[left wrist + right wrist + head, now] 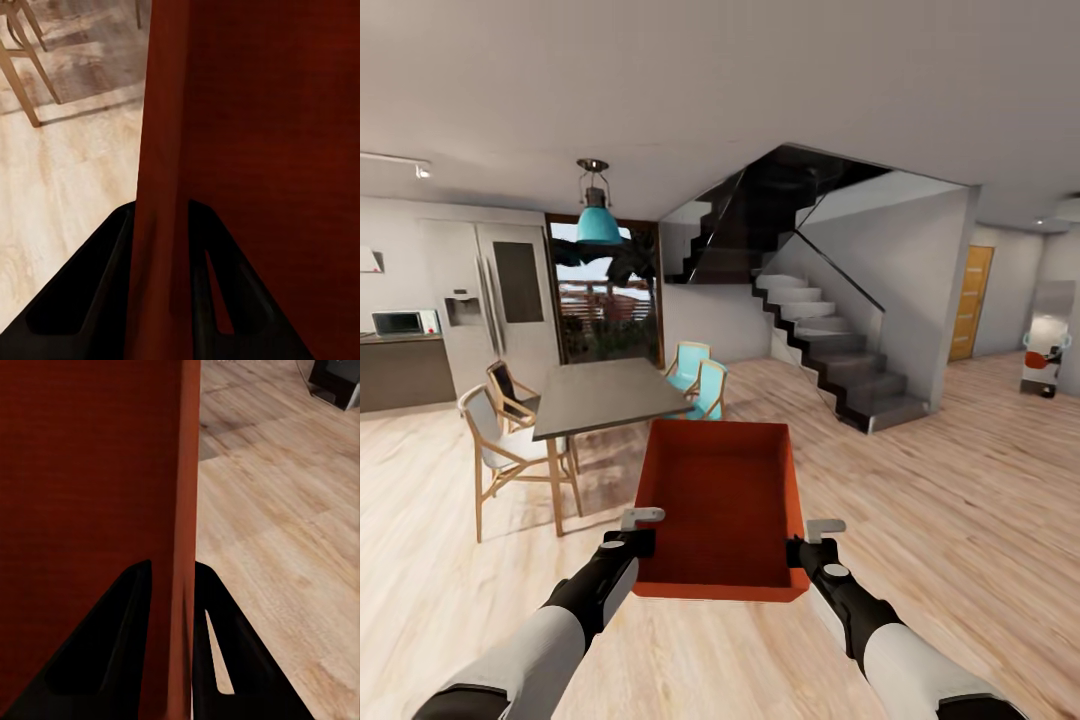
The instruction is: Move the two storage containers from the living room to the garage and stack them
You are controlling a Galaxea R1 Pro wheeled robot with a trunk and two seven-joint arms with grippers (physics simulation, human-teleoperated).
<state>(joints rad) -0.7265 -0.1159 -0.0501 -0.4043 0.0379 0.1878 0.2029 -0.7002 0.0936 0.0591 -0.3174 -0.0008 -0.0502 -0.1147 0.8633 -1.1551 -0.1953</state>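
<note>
both hands clamping orange-red container (720, 505) walls, wood floor (960, 500)

Two white forearms with black wrist sections; black two-finger left gripper (643, 543) and right gripper (797, 553), small grey tabs above.

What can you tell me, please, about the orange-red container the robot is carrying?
The storage container is an open, lidless, empty rectangular bin with thin plain orange-red walls, held roughly level above the light wood floor. The left hand pinches its left wall and the right hand its right wall. A dining table stands beyond it.
</note>
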